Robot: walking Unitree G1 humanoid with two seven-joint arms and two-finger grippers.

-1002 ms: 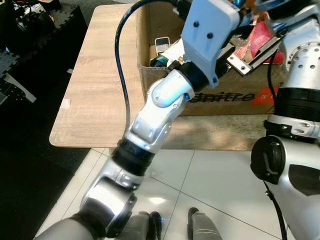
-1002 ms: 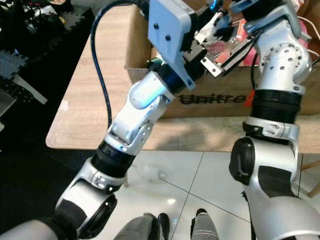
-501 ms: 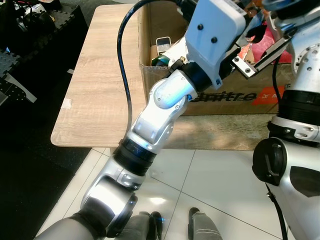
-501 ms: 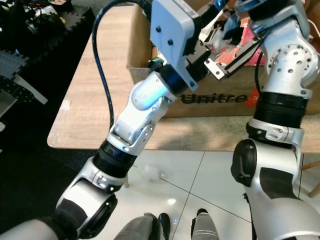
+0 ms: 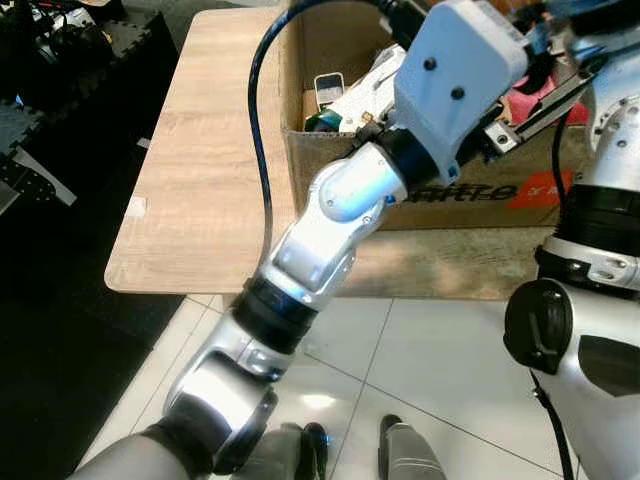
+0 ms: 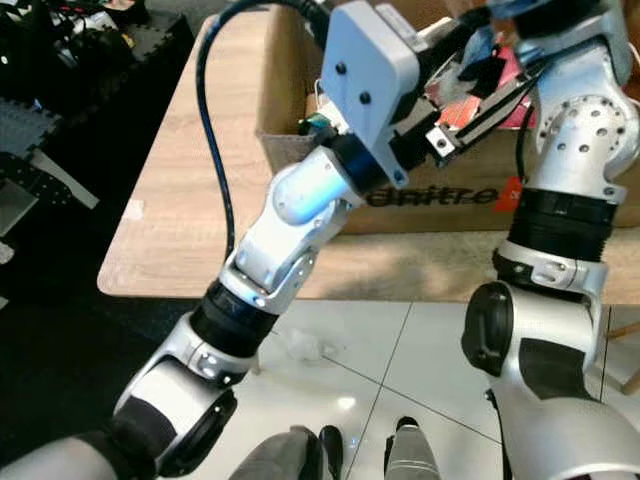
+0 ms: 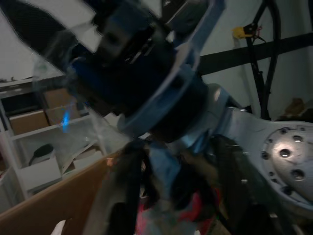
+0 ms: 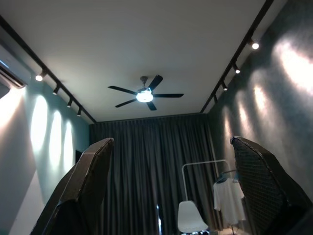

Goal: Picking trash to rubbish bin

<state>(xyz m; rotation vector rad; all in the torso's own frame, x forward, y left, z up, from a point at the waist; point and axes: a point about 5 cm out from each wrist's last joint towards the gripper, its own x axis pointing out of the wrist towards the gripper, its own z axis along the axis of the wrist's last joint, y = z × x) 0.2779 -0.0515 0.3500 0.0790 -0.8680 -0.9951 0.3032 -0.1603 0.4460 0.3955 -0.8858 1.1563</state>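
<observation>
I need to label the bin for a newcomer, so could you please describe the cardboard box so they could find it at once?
Start at the light wooden table above the white tiled floor. On its right part stands the open brown cardboard box, with trash showing inside. Dark lettering and an orange patch on its front wall set it apart, and the left gripper reaches over it.

Matt cardboard box [image 5: 440, 190]; wood-grain table [image 5: 200, 180]; glossy tiles [image 5: 440, 370].

On the front wall of the brown cardboard box [image 6: 470, 205] before me I read black letters "nitre", part of a longer word that my own silver arm covers. An orange patch beside them is too hidden to read.
</observation>
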